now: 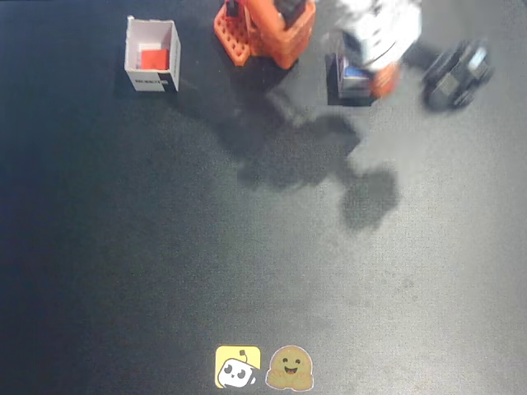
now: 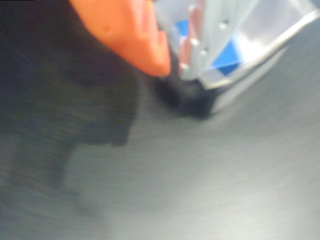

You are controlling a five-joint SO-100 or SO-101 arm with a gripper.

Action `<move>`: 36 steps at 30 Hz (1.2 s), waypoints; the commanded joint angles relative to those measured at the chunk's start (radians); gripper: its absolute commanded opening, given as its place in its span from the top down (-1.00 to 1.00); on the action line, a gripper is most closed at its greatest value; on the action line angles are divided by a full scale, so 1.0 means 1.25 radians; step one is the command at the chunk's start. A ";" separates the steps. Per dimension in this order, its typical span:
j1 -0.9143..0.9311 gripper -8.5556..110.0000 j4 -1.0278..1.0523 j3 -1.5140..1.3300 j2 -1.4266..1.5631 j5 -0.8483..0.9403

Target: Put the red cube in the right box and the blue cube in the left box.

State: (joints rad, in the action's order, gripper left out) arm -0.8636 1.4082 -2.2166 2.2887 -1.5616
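Plain-faced blue cube (image 2: pixel 227 57) inside white cardboard box (image 2: pixel 280 37)

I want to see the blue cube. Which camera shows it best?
The wrist view shows it best: the blue cube sits inside the white box, big though blurry, partly behind the gripper. In the fixed view, only a tiny blue patch peeks out under the blurred arm.

Open mat (image 1: pixel 263 280) below both boxes
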 commanded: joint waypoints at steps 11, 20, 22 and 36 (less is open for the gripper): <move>0.526 0.85 -0.044 -0.017 0.082 0.158; 0.691 0.85 -0.113 -0.083 0.171 0.196; 0.707 0.85 -0.134 -0.109 0.202 0.188; 0.701 0.85 -0.290 -0.368 0.506 0.236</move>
State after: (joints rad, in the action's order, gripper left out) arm 0.0261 1.0677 -2.6446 2.8348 -1.2885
